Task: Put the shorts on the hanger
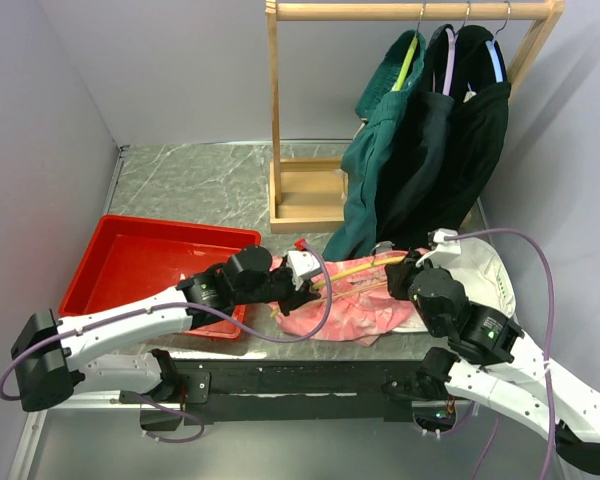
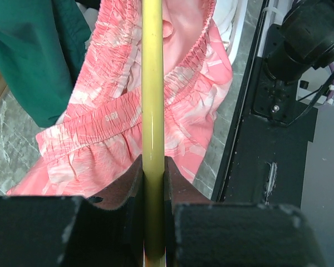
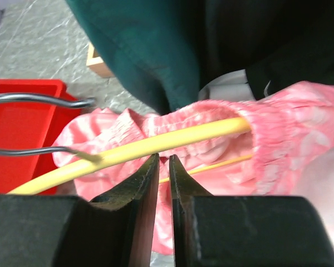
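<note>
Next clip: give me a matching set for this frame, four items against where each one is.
Items: 1 hanger; 2 shorts; 3 tray; 4 dark garments.
Places: A hung on the wooden rail; B clamped in the left gripper; C at the table's left; D crumpled at the table's near edge.
Pairs: 1-B; 2-D; 3-C; 4-A.
</note>
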You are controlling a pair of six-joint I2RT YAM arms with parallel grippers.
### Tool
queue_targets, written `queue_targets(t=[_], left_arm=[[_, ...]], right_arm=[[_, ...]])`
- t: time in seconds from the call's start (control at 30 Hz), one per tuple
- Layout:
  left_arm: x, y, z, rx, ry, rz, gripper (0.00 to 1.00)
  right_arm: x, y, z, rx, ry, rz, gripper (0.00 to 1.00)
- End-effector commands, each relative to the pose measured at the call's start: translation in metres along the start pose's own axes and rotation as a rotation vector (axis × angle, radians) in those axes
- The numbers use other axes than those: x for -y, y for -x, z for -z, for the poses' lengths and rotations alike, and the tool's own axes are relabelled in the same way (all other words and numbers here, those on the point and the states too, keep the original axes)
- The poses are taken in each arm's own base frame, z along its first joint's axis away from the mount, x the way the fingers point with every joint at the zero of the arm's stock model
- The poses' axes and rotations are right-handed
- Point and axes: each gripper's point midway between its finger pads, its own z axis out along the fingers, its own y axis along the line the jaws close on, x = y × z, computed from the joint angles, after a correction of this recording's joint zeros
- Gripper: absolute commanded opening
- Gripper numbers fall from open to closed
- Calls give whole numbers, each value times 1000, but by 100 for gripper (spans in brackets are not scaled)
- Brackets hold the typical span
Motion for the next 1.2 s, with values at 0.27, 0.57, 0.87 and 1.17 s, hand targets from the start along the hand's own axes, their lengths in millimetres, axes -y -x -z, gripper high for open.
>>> queue_targets(t=[0.27, 0.57, 0.87, 1.17], left_arm=[[14, 8, -12, 20, -52, 12, 3], [15, 4, -16, -34, -42, 17, 6], [14, -1, -21, -75, -31, 15, 7], [12, -3, -25, -100, -23, 17, 7]], right_arm=[[-35, 30, 14, 103, 205, -116, 34], [-47, 29, 2, 102, 206, -77, 49], [-41, 22, 5, 74, 196, -87, 56], [-50, 15, 26, 53, 346, -83, 59]])
